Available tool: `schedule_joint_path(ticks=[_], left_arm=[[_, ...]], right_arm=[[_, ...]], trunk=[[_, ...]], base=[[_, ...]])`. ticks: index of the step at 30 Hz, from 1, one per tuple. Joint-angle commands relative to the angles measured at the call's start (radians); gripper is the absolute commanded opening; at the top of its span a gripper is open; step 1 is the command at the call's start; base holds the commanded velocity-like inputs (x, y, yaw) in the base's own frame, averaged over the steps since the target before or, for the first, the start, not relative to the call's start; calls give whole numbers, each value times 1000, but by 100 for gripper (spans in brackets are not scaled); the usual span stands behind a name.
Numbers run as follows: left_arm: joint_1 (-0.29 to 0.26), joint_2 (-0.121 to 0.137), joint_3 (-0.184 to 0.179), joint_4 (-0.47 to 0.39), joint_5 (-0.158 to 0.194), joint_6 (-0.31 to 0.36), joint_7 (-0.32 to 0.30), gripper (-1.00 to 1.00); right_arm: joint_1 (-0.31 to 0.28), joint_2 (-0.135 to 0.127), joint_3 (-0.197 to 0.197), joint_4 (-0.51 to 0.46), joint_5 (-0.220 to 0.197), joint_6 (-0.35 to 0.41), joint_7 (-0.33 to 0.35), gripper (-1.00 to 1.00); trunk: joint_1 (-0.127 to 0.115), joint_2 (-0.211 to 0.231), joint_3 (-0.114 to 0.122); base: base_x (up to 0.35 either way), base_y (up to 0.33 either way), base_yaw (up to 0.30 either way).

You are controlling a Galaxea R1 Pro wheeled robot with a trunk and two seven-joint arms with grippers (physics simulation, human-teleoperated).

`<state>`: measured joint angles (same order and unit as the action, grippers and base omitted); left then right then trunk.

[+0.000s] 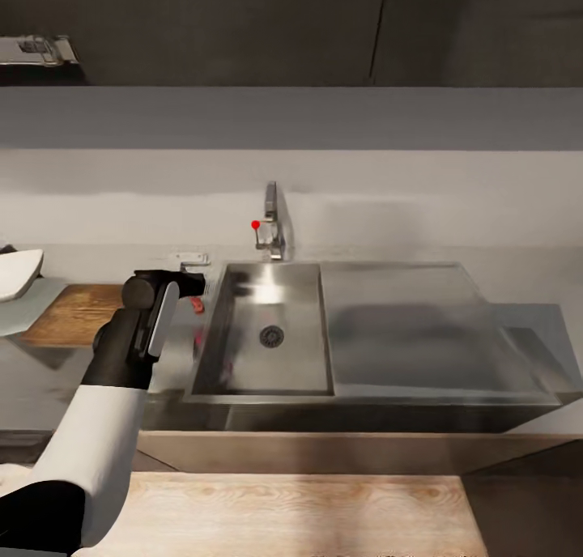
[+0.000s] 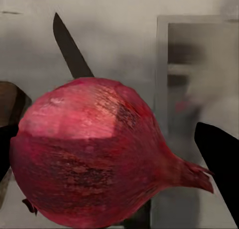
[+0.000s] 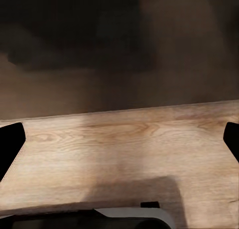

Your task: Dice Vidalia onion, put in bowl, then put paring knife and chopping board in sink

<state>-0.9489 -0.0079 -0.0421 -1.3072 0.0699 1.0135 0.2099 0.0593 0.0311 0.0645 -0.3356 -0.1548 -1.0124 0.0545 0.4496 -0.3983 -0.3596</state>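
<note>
No lettering, label, brand mark or number can be read anywhere in the three views. The steel sink and its tap carry no markings, the tap's red knob is plain, and the chopping board shows only wood grain. A small plate on the wall behind the tabletop is too blurred to make out.
</note>
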Motion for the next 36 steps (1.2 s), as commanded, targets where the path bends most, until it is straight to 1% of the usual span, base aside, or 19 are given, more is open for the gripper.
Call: schedule_joint_path(ticks=[1,5,11,20,30,36], left_arm=[[-1,0,-1,-1,7,4,8,-100],[-1,0,-1,0,7,4,8,-100],[-1,0,-1,2,7,4,8,-100],[-1,0,-1,6,7,4,8,-100],[-1,0,-1,7,7,4,8,-100],[-1,0,-1,20,7,4,8,-100]], right_arm=[[1,0,4,-2,-11,-1,6,100],[1,1,4,-2,-11,-2,5,100],[1,1,4,-2,-11,-2,6,100],[1,1,4,-2,-11,-2,7,100],[1,1,4,-2,-11,-2,7,100],[1,1,4,-2,-11,-2,7,100]], trunk=[[0,-2,-1],[0,-2,-1],[0,-2,-1],[0,-2,-1],[0,-2,-1],[0,-2,-1]], base=[[-92,287,0],[-135,277,105],[-152,271,233],[-14,297,26],[159,305,0],[228,265,0]])
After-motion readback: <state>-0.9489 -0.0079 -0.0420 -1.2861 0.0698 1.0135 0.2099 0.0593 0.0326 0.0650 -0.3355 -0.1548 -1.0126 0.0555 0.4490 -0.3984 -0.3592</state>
